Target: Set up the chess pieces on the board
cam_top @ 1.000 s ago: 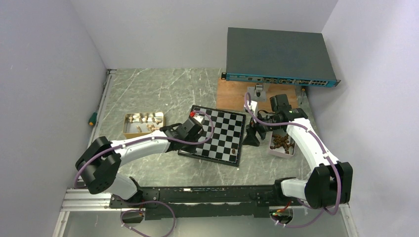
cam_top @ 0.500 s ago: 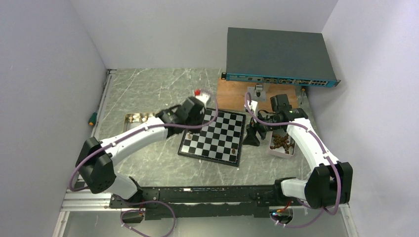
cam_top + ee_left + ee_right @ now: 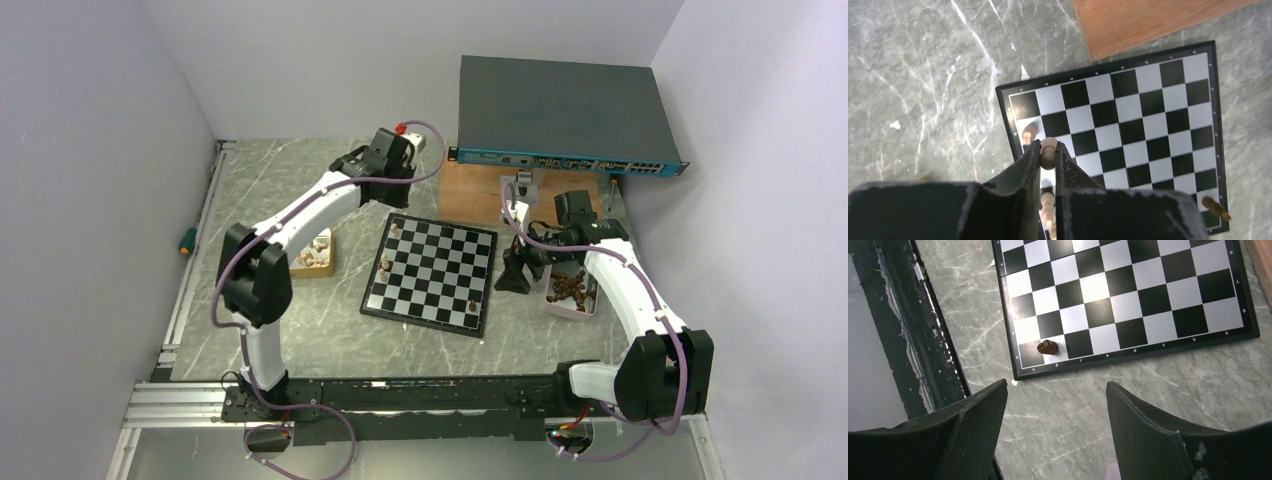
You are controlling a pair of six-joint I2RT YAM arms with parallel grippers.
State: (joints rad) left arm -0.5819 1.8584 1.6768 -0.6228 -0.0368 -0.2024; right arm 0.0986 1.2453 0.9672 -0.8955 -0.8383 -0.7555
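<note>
The board lies mid-table with three light chess pieces along its left edge and one dark piece at its near right corner. My left gripper hangs high over the board's far left corner, shut on a light tan piece. Below it the left wrist view shows the board and a light piece standing there. My right gripper rests open and empty just right of the board. Its wrist view shows the board and the dark piece.
A tray of light pieces sits left of the board, partly hidden by my left arm. A tray of dark pieces is at the right. A wooden plank and a network switch stand behind. A screwdriver lies far left.
My left arm swung from over the board's left edge up and back toward the far side, still shut on the light piece. The right arm stayed still.
</note>
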